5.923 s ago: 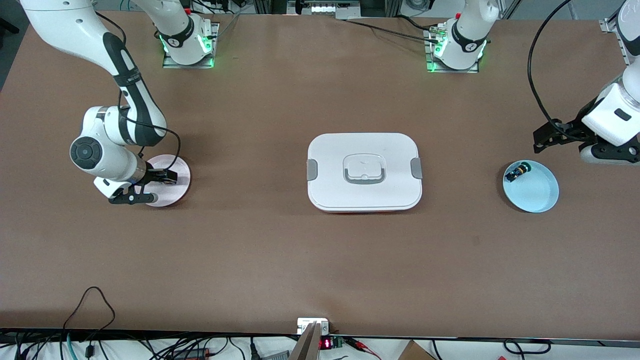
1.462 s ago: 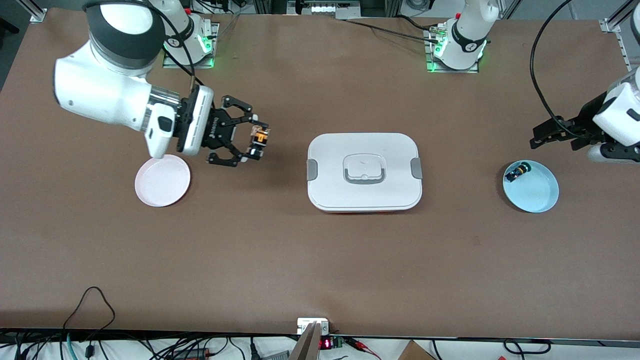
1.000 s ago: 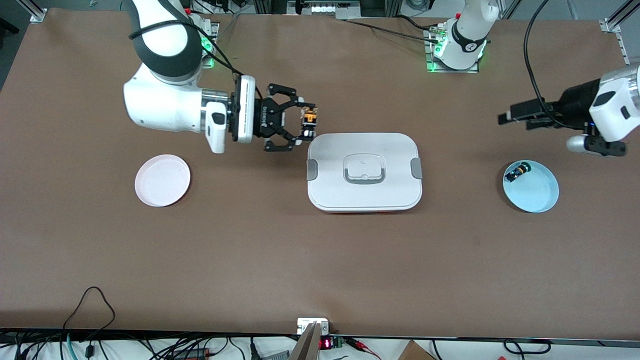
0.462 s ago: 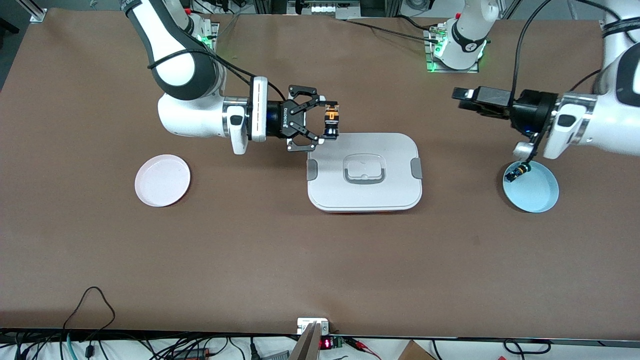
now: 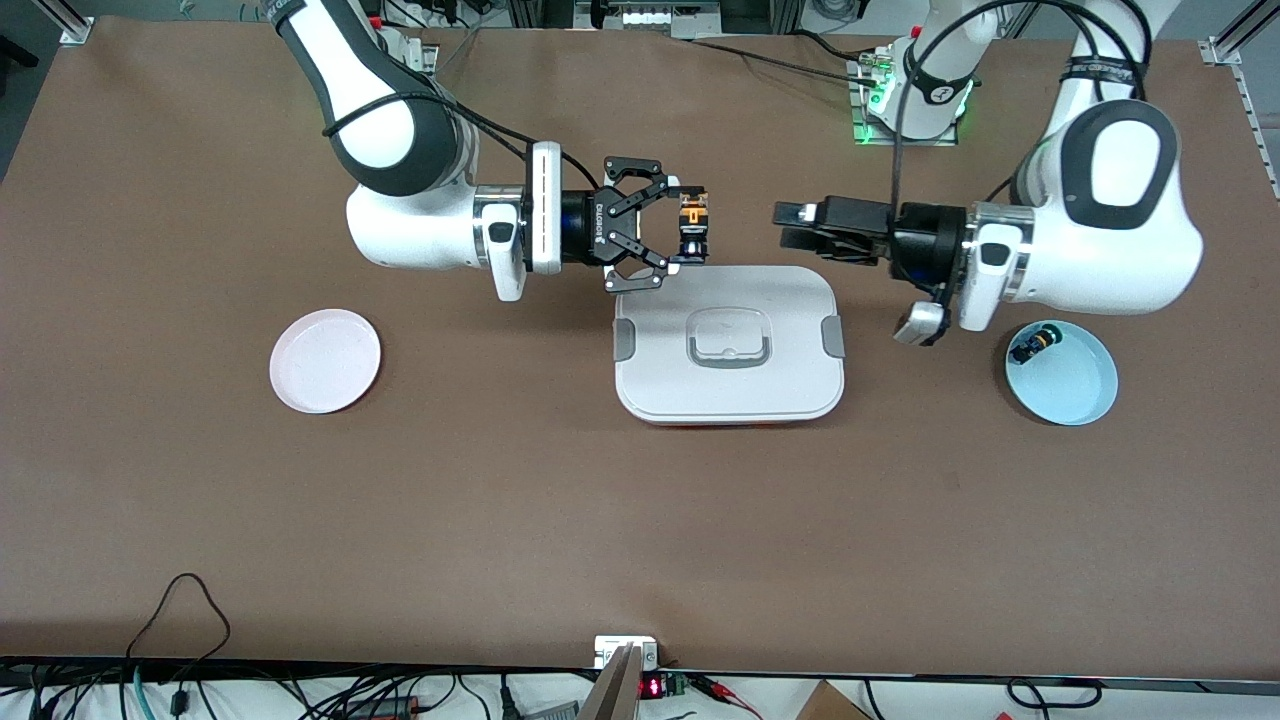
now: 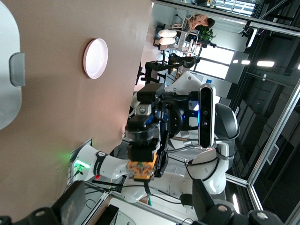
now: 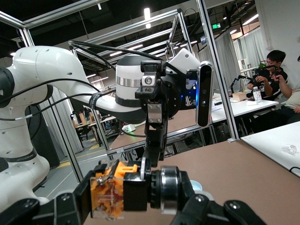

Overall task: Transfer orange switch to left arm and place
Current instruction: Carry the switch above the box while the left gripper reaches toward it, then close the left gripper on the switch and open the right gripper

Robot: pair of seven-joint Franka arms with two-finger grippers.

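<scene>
My right gripper (image 5: 690, 232) is shut on the orange switch (image 5: 692, 214) and holds it level in the air, over the box's edge nearest the robot bases. In the right wrist view the switch (image 7: 133, 190) sits crosswise between the fingers (image 7: 208, 206). The white box (image 5: 728, 400) lies at mid-table. My left gripper (image 5: 792, 226) is open and empty, held level over the same edge of the box, facing the switch with a gap between them. The left wrist view shows the switch (image 6: 143, 169) ahead of its spread fingers (image 6: 42, 216).
A pink plate (image 5: 325, 360) lies toward the right arm's end and also shows in the left wrist view (image 6: 95, 58). A blue plate (image 5: 1075, 385) toward the left arm's end holds a small black switch (image 5: 1030, 345). The box's grey latch (image 6: 17, 69) shows in the left wrist view.
My right gripper has carried the switch from the pink plate up to the box's edge. My left arm has swung in from the blue plate's end, its gripper now facing the switch.
</scene>
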